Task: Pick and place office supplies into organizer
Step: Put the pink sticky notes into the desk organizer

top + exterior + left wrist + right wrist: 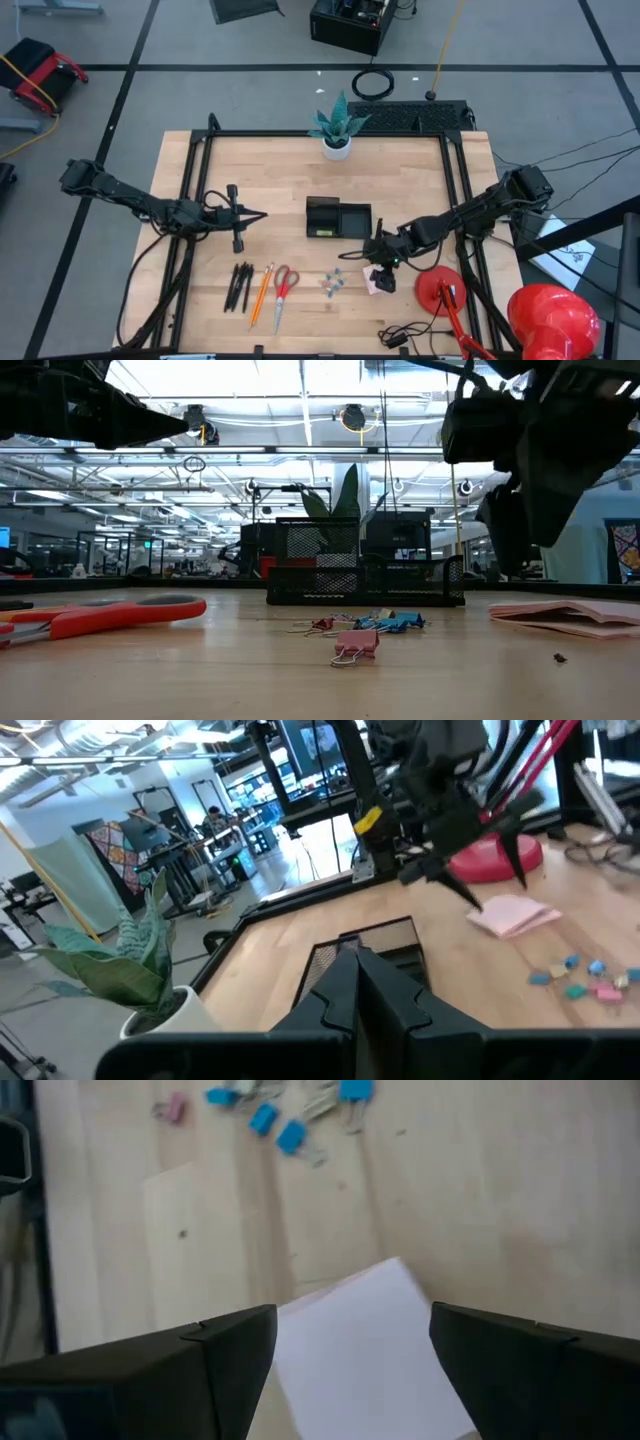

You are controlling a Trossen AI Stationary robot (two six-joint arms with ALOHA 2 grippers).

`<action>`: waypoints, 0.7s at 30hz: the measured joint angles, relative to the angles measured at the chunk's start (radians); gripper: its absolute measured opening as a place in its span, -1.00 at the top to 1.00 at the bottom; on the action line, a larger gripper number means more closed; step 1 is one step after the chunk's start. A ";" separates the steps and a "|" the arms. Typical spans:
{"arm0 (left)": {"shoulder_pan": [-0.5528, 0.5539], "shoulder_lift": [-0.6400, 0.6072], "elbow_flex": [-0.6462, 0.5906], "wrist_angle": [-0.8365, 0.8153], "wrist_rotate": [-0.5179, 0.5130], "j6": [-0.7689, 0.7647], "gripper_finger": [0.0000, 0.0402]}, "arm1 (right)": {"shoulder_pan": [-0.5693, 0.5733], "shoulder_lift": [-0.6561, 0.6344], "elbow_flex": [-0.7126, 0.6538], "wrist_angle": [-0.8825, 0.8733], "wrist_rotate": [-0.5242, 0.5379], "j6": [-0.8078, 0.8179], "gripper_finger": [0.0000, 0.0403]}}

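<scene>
Directly beneath my right gripper lies the pink sticky-note pad, flat on the wooden table; my jaws stand wide, one finger on each side of it, gripping nothing; beyond the pad the binder clips lie scattered; the black mesh organizer sits near; my left gripper hangs closed, well apart, above the pens.

Lighting was bright and even w/ overhead ceiling lights glaring in the low view, soft shadows on the table. Right wrist view was blurry up close; dark silhouettes.
</scene>
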 joint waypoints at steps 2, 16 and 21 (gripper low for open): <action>0.000 0.000 0.000 -0.003 0.000 0.008 0.93 | 0.006 0.000 0.000 0.003 0.037 0.008 -0.26; 0.000 0.000 0.000 -0.002 -0.005 0.024 0.93 | 0.024 0.021 0.001 0.041 0.106 0.043 -0.26; 0.000 0.000 0.000 -0.002 -0.012 0.000 0.93 | 0.024 0.053 0.001 0.049 0.111 0.082 -0.26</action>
